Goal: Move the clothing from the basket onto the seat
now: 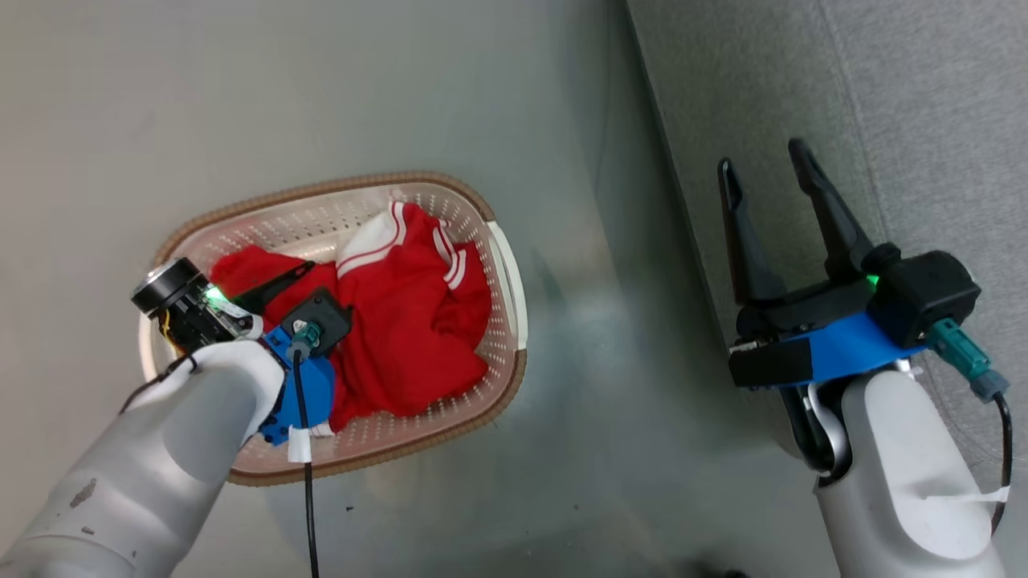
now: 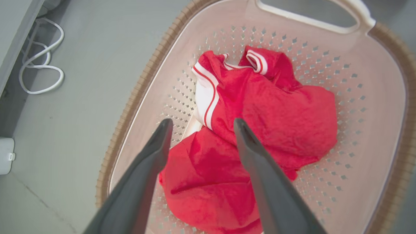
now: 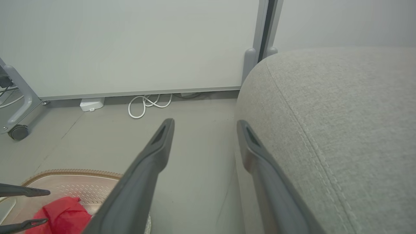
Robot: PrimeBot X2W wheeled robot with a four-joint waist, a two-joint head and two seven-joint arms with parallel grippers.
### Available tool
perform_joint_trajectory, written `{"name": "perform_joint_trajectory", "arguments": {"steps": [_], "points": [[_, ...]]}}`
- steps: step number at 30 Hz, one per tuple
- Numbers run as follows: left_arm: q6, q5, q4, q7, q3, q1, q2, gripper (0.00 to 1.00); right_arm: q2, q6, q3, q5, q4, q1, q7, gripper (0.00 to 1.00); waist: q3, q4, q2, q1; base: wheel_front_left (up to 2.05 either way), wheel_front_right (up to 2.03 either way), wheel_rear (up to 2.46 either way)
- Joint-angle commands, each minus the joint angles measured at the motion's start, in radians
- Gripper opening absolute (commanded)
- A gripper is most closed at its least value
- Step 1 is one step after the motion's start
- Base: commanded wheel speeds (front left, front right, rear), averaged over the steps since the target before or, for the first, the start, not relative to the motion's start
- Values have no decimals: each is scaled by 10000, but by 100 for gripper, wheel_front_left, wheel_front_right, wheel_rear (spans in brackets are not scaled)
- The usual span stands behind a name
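Left jaws spread wide, hovering over the clothing (image 2: 260, 113), which lies crumpled in the basket (image 2: 373, 97) right beneath and beyond their tips. Right jaws, parted too, hold nothing, the seat (image 3: 341, 113) just beside them. Danger: a shallow pinch might slip, dropping fabric on the floor (image 2: 65, 130). No lettering readable, only white stripes.

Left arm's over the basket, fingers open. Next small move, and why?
Probably lower the left gripper until its open fingers straddle the clothing, then close. The clothing lies loose in the basket, ungripped; the right gripper hangs open by the seat.
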Motion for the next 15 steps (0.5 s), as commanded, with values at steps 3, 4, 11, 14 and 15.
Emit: {"name": "perform_joint_trajectory", "arguments": {"steps": [3,4,11,14,15], "points": [[-7,-188,382,204,-821,-600,159,100,-35,4,52,-44,-230,-385,-37,100,913,-181,0,-3,0,0,0],[-7,-252,477,265,-1064,-707,184,100,-35,4,62,-50,-278,-461,-38,100,1042,-199,0,-3,0,0,0],[-7,-356,938,811,-1909,-1431,448,100,-33,4,168,-66,-857,-758,-38,100,2071,-362,0,-3,0,0,0],[-7,-232,1048,1016,-2003,-1759,526,100,-33,4,203,-62,-1162,-835,-38,100,2532,-428,0,-3,0,0,0],[-7,-234,1079,1048,-2023,-1809,542,100,-35,4,225,-63,-1242,-848,-38,100,2664,-454,0,-3,0,0,0]]}}
